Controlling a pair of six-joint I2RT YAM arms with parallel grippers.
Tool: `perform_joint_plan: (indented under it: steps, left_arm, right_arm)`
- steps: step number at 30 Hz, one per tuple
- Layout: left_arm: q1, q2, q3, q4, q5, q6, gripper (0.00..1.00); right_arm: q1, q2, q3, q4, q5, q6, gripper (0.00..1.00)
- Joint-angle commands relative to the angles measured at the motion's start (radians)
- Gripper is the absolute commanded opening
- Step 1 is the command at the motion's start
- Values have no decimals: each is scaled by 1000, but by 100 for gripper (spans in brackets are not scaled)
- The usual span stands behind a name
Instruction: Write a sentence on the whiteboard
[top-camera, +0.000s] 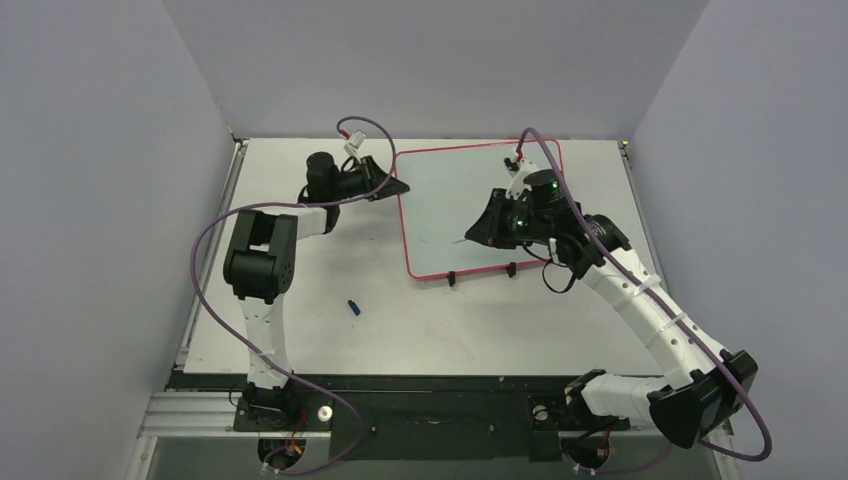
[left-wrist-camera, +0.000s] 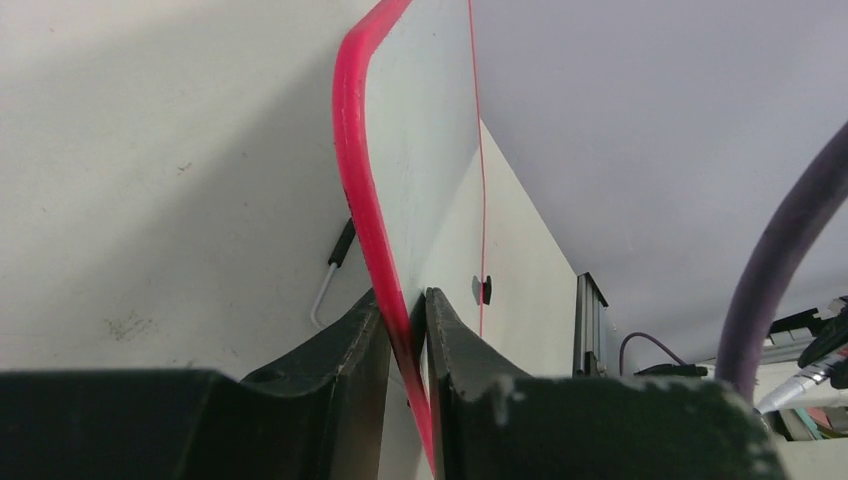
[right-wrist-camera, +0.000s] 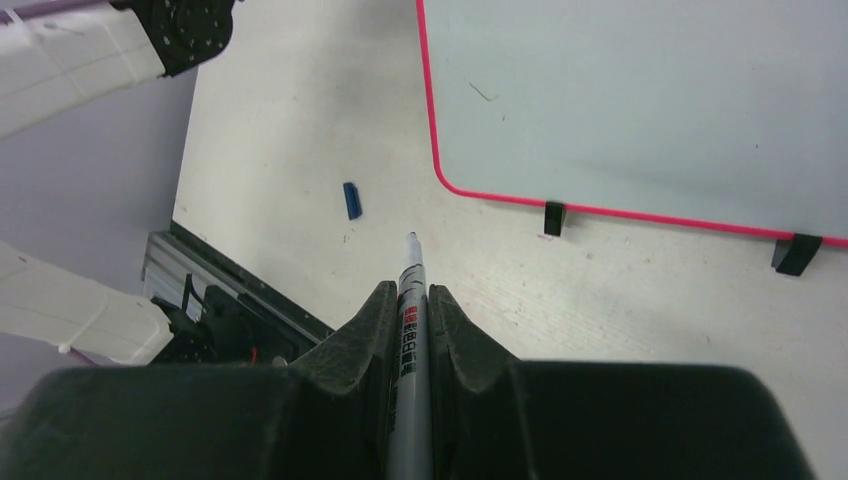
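From above, the glossy pale red-rimmed whiteboard (top-camera: 470, 205) stands blank at a slant on the far worktop (top-camera: 330, 340). Left wrist: the left fingers (left-wrist-camera: 340, 350), nearly closed, seem to pinch its rim. Right wrist: the right fingers (right-wrist-camera: 360, 340) clamp an uncapped grey marker (right-wrist-camera: 410, 320); a loose pinch could let the board skid.
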Motion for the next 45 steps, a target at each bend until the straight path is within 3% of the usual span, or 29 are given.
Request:
perform_joint_plan:
  steps: [1, 6, 10, 21, 28, 36, 45]
  left_arm:
    - [-6, -16, -19, 110, 15, 34, 12]
    - [-4, -33, -56, 154, 20, 60, 7]
    - [-4, -25, -89, 282, 46, 14, 0]
    - [-5, -54, -153, 363, 79, 53, 0]
    - [-20, -96, -206, 276, 60, 164, 0]
    - [-56, -215, -199, -122, -30, 446, 0]
    - [-68, -288, -235, -283, -94, 597, 0]
  right_arm:
    - [13, 42, 42, 174, 77, 57, 0]
    - [46, 117, 125, 224, 185, 44, 0]
    - [58, 176, 172, 241, 234, 27, 0]
    - [131, 292, 190, 371, 448, -38, 0]
    - [201, 343, 174, 468, 607, -117, 0]
    - [227, 383, 151, 570, 632, -179, 0]
    - [240, 416, 143, 612, 642, -218, 0]
